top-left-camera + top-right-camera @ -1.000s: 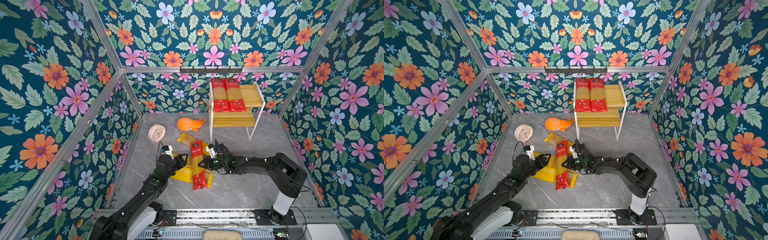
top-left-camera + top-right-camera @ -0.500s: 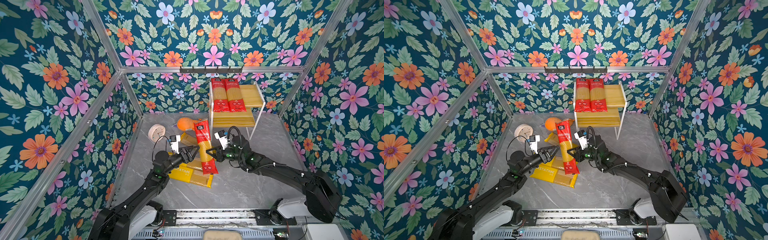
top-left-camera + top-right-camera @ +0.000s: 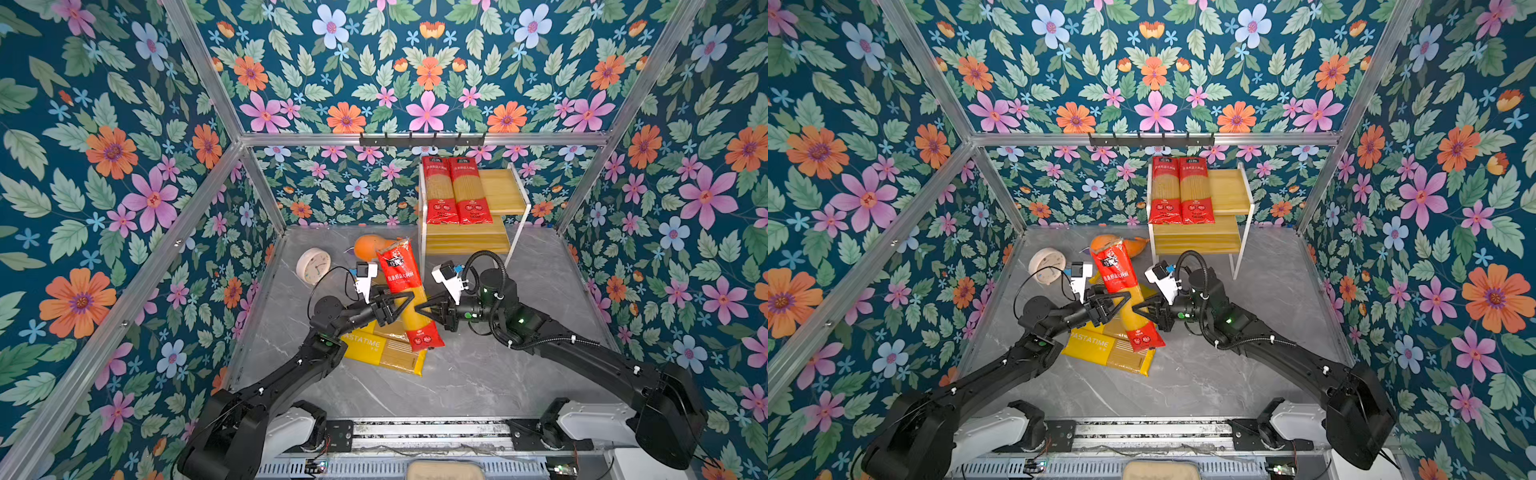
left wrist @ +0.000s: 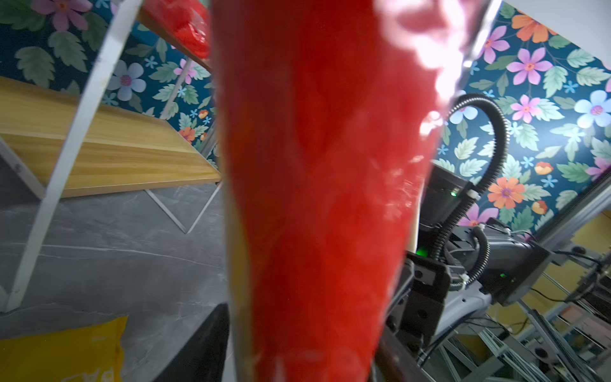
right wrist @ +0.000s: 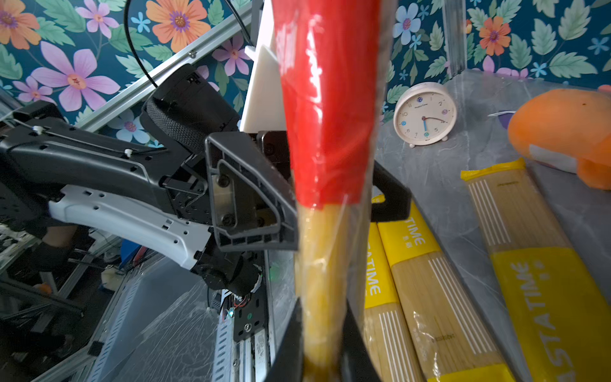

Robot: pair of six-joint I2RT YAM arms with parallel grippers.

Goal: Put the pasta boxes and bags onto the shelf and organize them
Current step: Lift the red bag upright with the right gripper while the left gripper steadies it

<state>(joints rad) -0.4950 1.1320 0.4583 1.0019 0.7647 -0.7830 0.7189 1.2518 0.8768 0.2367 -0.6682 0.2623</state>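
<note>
A clear spaghetti pack with red ends [image 3: 409,291] [image 3: 1125,291] hangs tilted above the table, its upper end toward the back. My right gripper [image 3: 420,309] [image 5: 322,357] is shut on its yellow middle from the right. Facing it from the left, my left gripper [image 3: 407,305] [image 4: 297,363] is closing on the same pack [image 4: 314,198] [image 5: 330,132], one finger [image 5: 251,198] on each side. Two more red-ended packs [image 3: 455,189] lie on the top board of the shelf [image 3: 498,191] [image 3: 1225,187] [image 4: 99,148]. Three yellow PASTATIME packs [image 3: 374,347] [image 5: 545,297] lie on the table under the grippers.
A small round clock [image 3: 313,266] [image 5: 425,114] and an orange plush whale [image 3: 370,247] [image 5: 562,125] sit at the back left of the table. A black hook rail [image 3: 422,139] hangs above the shelf. Floral walls close in three sides.
The red-ended pack went from lying on the yellow packs to hanging tilted in the air between both grippers. Both arms rose and moved toward the back. The left jaws widened, and are now closing.
</note>
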